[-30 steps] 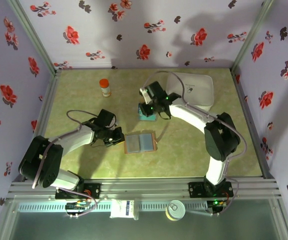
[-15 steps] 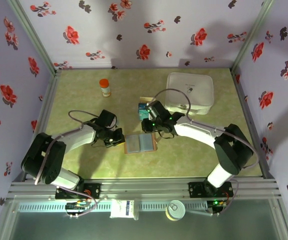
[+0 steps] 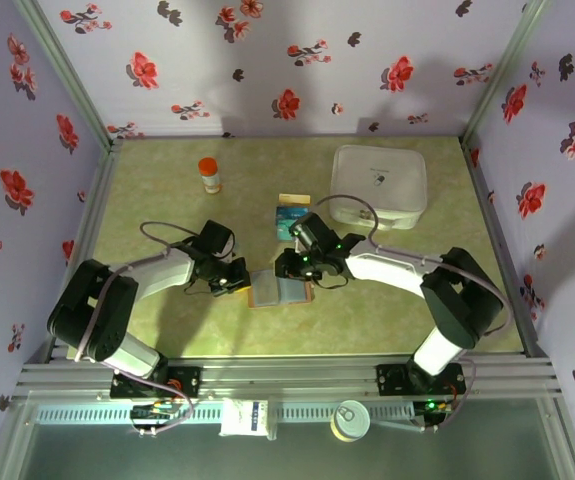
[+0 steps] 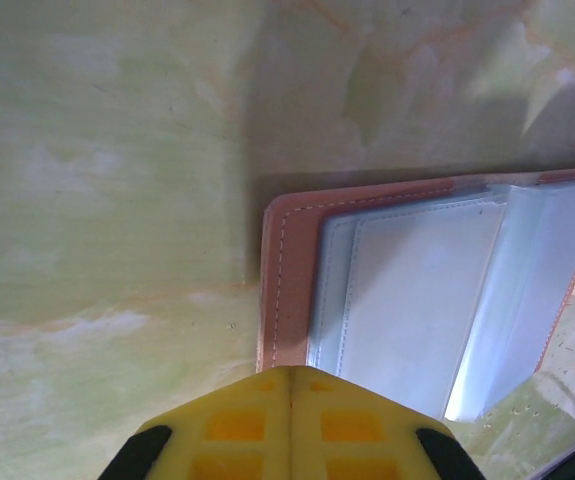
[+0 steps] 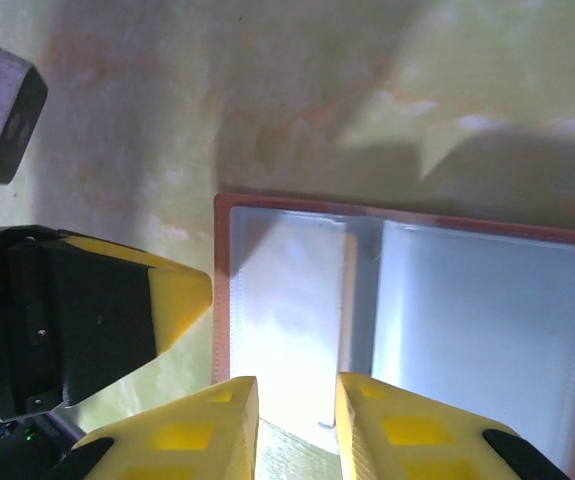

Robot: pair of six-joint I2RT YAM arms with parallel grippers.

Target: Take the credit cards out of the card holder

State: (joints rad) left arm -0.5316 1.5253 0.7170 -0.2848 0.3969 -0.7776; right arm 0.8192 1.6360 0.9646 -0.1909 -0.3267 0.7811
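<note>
Hovering over the open card holder [image 3: 280, 288], the right gripper [image 5: 297, 405] shows its fingers a narrow gap apart, tips just short of the pocket nearest the other arm. At the holder's left rim sits the left gripper [image 4: 289, 405], fingers pressed together with nothing between them, tip right at the brown stitched edge. It looks to be pinning the holder. The holder lies flat on the worktop [image 3: 167, 210], blue-grey sleeves up. Beyond its far edge, near but apart, lie the credit cards [image 3: 292, 217], a teal stack with a pale yellow card [image 3: 294, 199] just behind. Whether any card is left in the sleeves I can't tell; they look pale and flat. To do this step well, the left tip should bear down on the rim so the holder can't slide. The right one should come in shallow at a sleeve's mouth, nip only a card's edge, and draw it out along the sleeve, not upward.
</note>
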